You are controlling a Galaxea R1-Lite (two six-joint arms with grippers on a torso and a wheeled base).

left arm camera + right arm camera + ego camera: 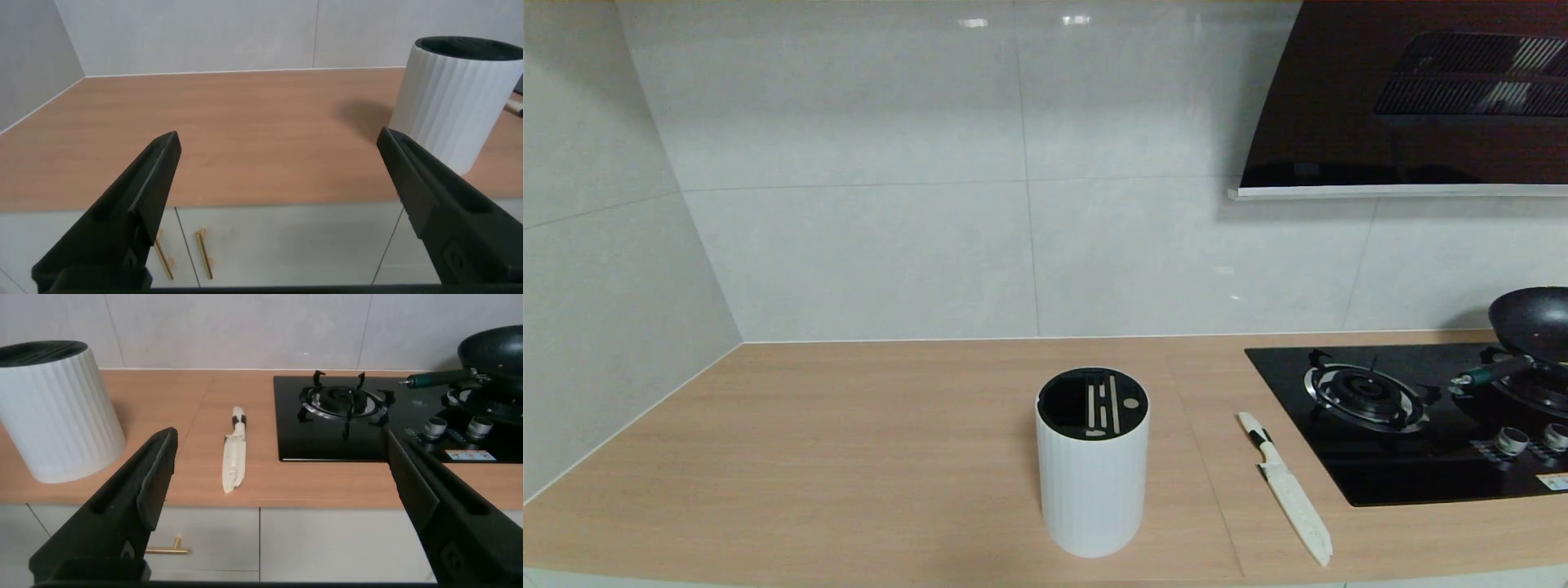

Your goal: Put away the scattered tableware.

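My left tool [278, 140] and right tool [279, 441] are both released; the knife [1286, 490] lies on the table [849, 449] near the white holder [1092, 482].

The black two-fingered left gripper [276, 149] and black two-fingered right gripper [279, 445] both hang with fingers spread wide, seemingly level.
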